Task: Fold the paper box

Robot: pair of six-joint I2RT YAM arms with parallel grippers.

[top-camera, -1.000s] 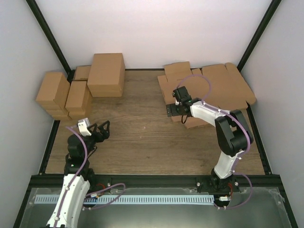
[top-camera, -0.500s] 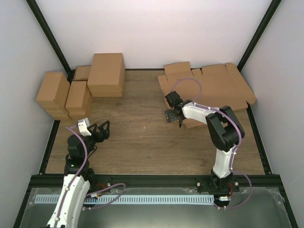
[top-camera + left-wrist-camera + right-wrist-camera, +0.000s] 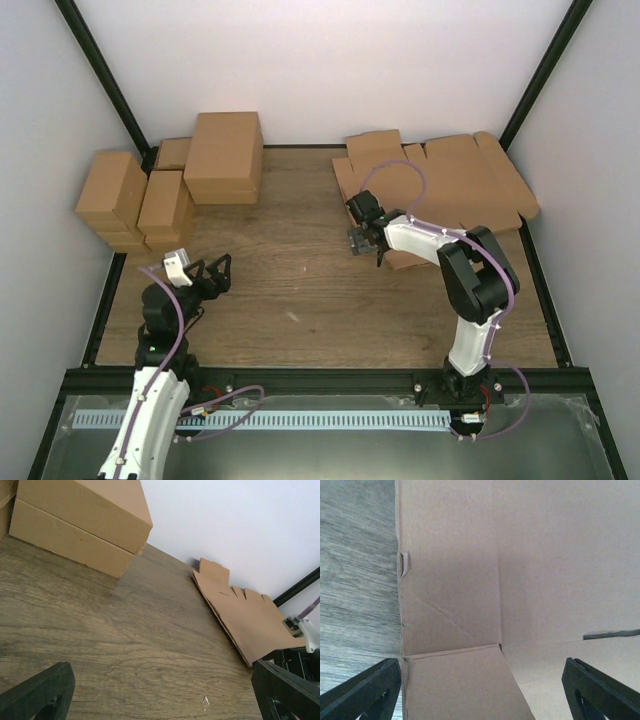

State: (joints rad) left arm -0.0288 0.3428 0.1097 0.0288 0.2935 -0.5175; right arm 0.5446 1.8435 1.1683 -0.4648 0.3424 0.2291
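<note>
The paper box [image 3: 460,185] lies flat and unfolded at the back right of the table, brown corrugated cardboard with flaps and crease lines. My right gripper [image 3: 362,240] hovers over its near left corner, jaws wide open and empty. In the right wrist view the cardboard [image 3: 520,580] fills the frame, and the right gripper [image 3: 482,700] straddles a creased flap at the sheet's left edge. My left gripper [image 3: 210,275] is open and empty, raised over the table at the near left. In the left wrist view the left gripper [image 3: 160,700] faces the flat box [image 3: 245,615] from far off.
Several folded brown cartons stand at the back left: the largest carton [image 3: 224,155], which also shows in the left wrist view [image 3: 80,515], and smaller cartons [image 3: 135,200] beside it. Black frame posts and white walls close off the back and sides of the wooden table [image 3: 290,270].
My right gripper has shifted a little left and nearer along the cardboard's left edge, with the arm's elbow swinging left. The left arm has not moved.
</note>
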